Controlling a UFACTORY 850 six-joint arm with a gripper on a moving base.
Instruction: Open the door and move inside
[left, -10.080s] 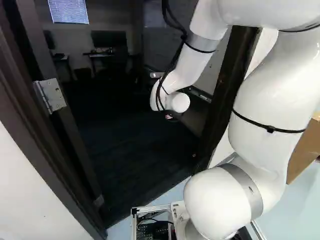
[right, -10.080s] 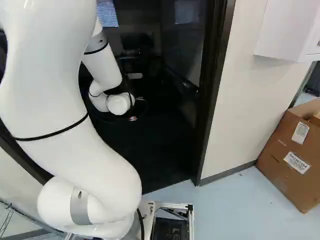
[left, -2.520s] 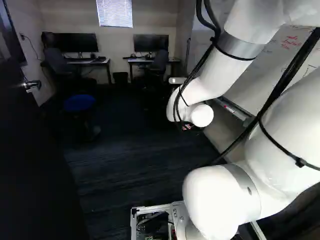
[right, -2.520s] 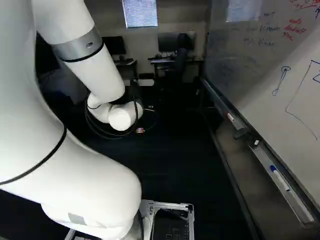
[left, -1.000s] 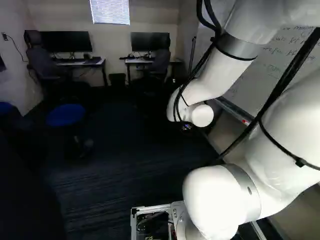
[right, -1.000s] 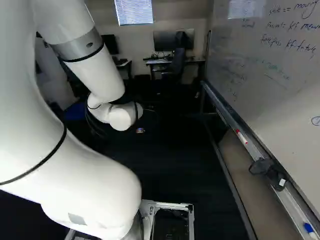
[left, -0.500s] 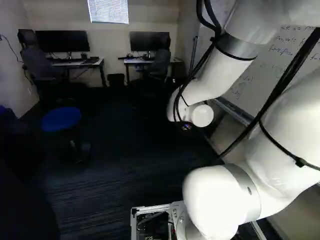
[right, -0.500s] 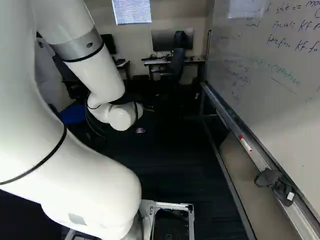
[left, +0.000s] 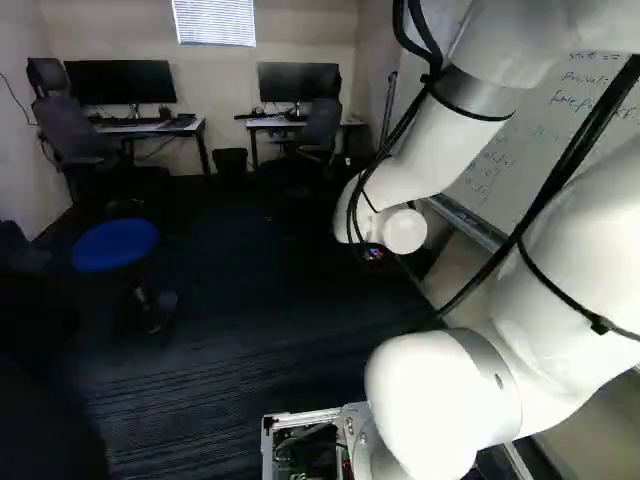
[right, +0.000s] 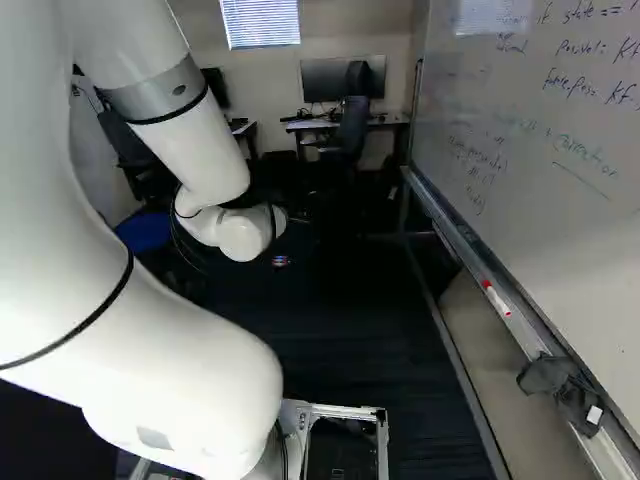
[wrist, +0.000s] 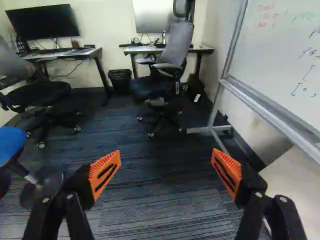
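Well, my two black fingers with slotted orange pads (wrist: 105, 173) stand wide open, the dark striped carpet (wrist: 162, 192) showing between them. As my landmark I take the round blue stool (left: 114, 245), just outside one finger. Where the door is, I cannot tell for sure: a dark shape (left: 45, 425) lies nearer my base than the stool, and it may be the door or something else. Inside the room, the silver metal frame of my base (right: 345, 411) is over that same carpet, to the right of the stool, as is my white arm (left: 428, 160), reaching forward. Just beyond the stool stands a grey office chair (left: 75, 130), before a bench (left: 150, 128) with a wide black monitor (left: 120, 82). Farther off and right of the stool I see a second bench (wrist: 145, 49), another grey chair (wrist: 176, 46) and a black bin (wrist: 120, 81). Well to the stool's right runs a large whiteboard (right: 560, 230) covered in writing; its ledge carries a red-capped marker (right: 497, 300) and a crumpled dark grey thing (right: 565, 388).
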